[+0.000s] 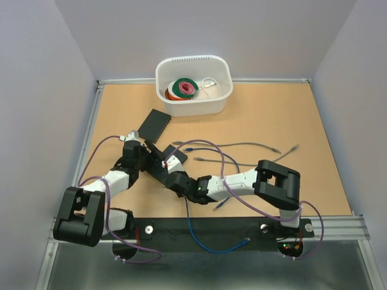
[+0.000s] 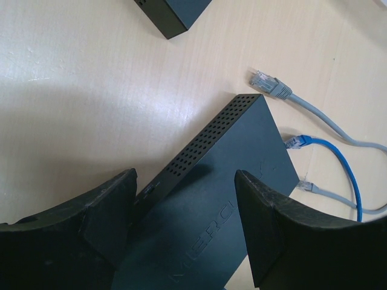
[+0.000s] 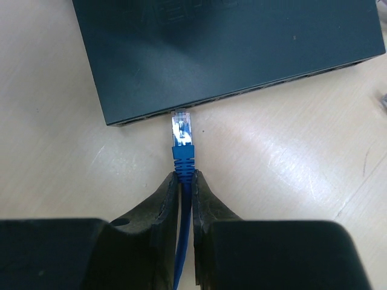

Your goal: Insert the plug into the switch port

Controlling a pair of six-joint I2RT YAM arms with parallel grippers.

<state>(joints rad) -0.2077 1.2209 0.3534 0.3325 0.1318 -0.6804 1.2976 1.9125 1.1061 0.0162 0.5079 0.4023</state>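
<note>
The black switch (image 3: 230, 48) lies flat on the wooden table, its port face turned toward my right gripper (image 3: 185, 175). That gripper is shut on the blue cable (image 3: 183, 241) just behind the boot of the plug (image 3: 182, 130). The plug's clear tip sits right at the port face, near the switch's left corner. How far it is in cannot be told. In the left wrist view my left gripper (image 2: 186, 176) stands open over the switch (image 2: 224, 193), one finger (image 2: 109, 223) at the perforated side, the other above the top near the right edge.
A second black box (image 2: 172, 15) lies beyond the switch. Loose cable ends lie to the right: a grey plug (image 2: 269, 84), a blue plug (image 2: 296, 142) and another grey plug (image 2: 305, 184). A white basket (image 1: 166, 103) with tape rolls stands at the back.
</note>
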